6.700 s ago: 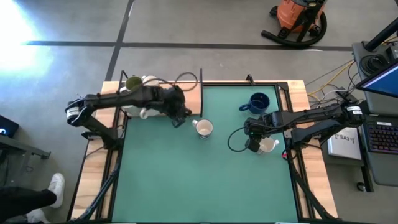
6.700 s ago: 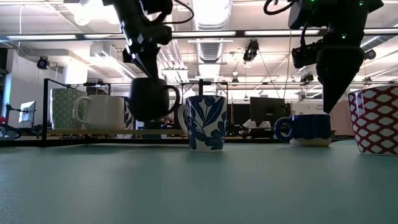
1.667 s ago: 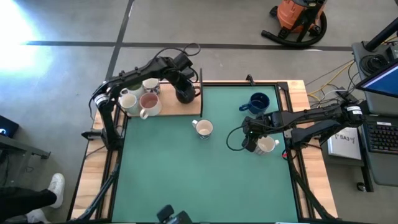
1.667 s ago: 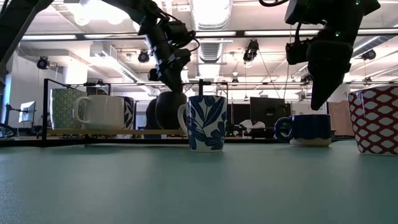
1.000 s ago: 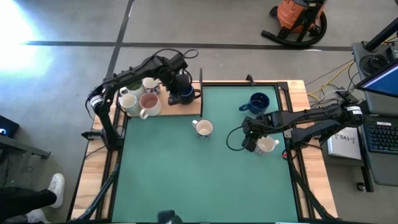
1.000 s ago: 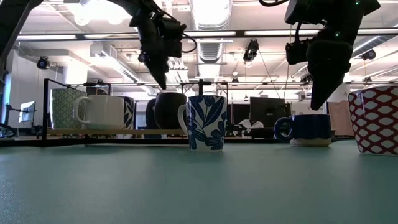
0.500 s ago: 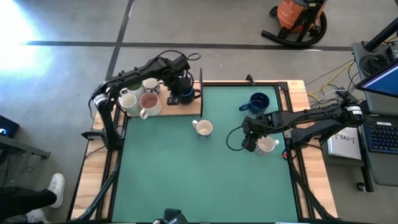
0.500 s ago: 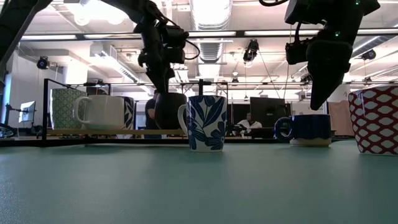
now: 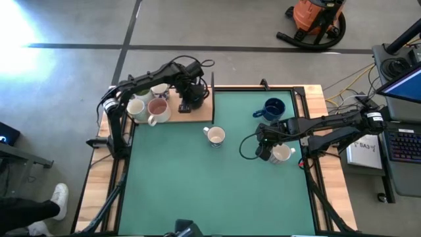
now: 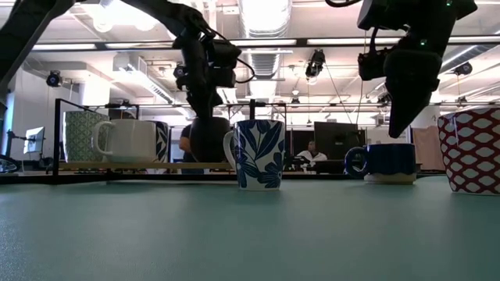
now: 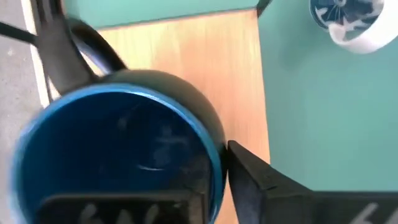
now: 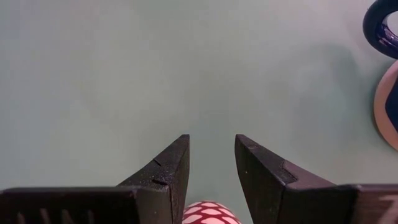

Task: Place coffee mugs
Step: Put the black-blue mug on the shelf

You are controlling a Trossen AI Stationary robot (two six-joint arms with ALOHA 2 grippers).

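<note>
L end effector [image 9: 189,94] on navy mug [image 11: 118,152]
L arm reaches over wooden tray [image 9: 202,113], fingers pinching mug rim (R end effector [image 12: 210,169] spread above counter [image 9: 217,184]).

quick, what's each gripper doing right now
Left gripper: closed on the rim of the dark blue mug on the wooden tray.
Right gripper: open, holding nothing, above the red-patterned mug.

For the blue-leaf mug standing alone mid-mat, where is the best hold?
Pinch the blue-leaf mug across its rim wall from straight above. It stands upright with its mouth open upward and mat clear all round; its handle points toward the wooden board, so take the opposite wall.
</note>
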